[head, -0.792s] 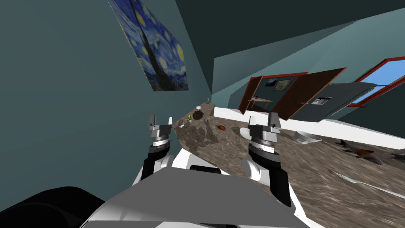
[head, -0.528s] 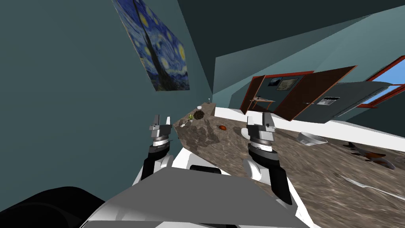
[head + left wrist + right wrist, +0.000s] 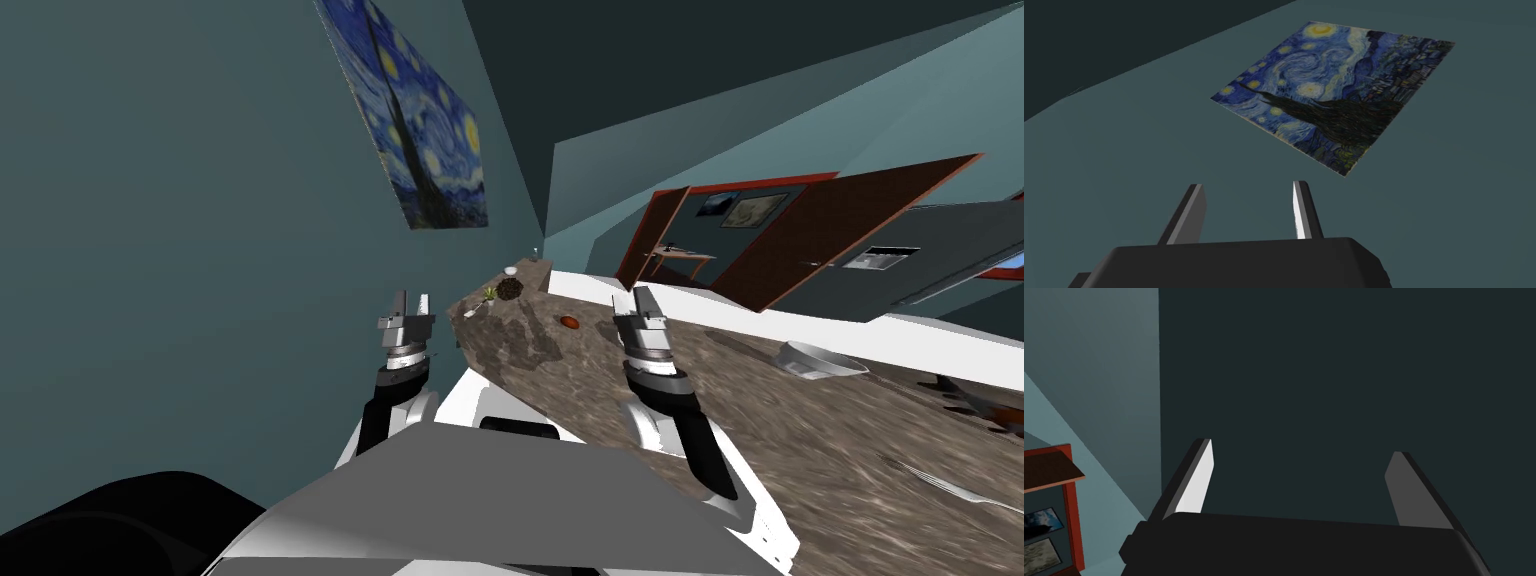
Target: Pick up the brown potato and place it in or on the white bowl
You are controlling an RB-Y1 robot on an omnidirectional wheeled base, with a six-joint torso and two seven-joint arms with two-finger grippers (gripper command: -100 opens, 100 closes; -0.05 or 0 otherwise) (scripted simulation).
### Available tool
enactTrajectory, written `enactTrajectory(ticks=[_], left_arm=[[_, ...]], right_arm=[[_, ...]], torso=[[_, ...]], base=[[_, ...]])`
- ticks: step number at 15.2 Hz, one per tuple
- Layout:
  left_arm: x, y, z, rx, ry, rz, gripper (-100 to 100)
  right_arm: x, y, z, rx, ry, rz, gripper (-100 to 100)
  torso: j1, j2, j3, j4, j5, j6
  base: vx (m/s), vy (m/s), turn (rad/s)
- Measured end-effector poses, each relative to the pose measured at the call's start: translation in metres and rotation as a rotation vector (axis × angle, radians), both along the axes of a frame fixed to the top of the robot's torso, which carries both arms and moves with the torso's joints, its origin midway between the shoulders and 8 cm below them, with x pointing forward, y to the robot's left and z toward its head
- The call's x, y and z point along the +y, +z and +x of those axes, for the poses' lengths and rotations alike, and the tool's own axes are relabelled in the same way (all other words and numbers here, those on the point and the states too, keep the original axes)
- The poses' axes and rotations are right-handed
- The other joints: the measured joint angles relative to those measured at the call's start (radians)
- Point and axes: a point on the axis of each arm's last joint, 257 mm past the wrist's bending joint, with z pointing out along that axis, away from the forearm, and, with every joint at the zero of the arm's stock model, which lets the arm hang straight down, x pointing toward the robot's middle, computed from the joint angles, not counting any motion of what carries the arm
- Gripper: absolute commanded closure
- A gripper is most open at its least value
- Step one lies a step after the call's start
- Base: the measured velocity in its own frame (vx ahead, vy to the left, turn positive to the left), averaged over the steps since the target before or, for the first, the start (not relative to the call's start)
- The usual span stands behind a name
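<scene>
Table (image 3: 560, 380): brown, marbled, runs from in front of the chest away to the far wall. Painting (image 3: 425, 130) of blue swirls with yellow stars hangs on the teal wall off the table's left side. It also shows ahead of the left claw in the left wrist view (image 3: 1334, 95). Brown door (image 3: 850, 230) stands open past the table's far right side.

Pale bowl (image 3: 820, 360) sits on the table, right part, well apart from the potato. It is shallow and upright.

Left claw (image 3: 412, 298) is raised just off the table's left edge, over no item. Its fingers (image 3: 1196, 210) are apart by a narrow gap, nothing between. Right claw (image 3: 643, 298) is raised above the table near its middle, between potato and bowl. Its fingers (image 3: 1196, 480) are spread wide and hold nothing.

Dark round ball (image 3: 511, 289) is at the table's far left end. Potato (image 3: 569, 322): small, orange-brown, lies on the table's far middle, just left of the right claw, untouched. Fork (image 3: 950, 490) lies on the table's near right part. Small green plant (image 3: 489, 294) is just beside the ball. Tiny white item (image 3: 511, 271) is at the table's far end; cannot tell what it is.
</scene>
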Motion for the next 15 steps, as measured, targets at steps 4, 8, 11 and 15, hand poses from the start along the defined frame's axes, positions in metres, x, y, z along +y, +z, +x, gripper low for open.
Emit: enactTrajectory(ticks=[4, 8, 11, 15], left_arm=[[0.0, 0.0, 0.0, 0.0, 0.0, 0.0, 0], [0.0, 0.0, 0.0, 0.0, 0.0, 0.0, 0], [0.0, 0.0, 0.0, 0.0, 0.0, 0.0, 0], [0.0, 0.0, 0.0, 0.0, 0.0, 0.0, 0]], right_arm=[[0.008, -0.012, 0.011, 0.027, 0.009, -0.102, -100], [0.013, -0.026, 0.024, 0.058, 0.011, -0.217, -100], [0.016, -0.039, 0.033, 0.079, 0.009, -0.305, -100], [0.015, -0.059, 0.046, 0.113, 0.0, -0.435, -100]], torso=[[0.0, 0.0, 0.0, 0.0, 0.0, 0.001], [0.0, 0.0, 0.0, 0.0, 0.0, 0.0], [0.001, 0.0, 0.0, 0.0, 0.0, 0.001], [0.001, 0.0, 0.0, 0.0, 0.0, 0.0]], base=[[-0.045, 0.026, 0.093], [-0.044, 0.032, 0.146], [-0.038, 0.038, 0.086], [-0.037, 0.039, 0.123]])
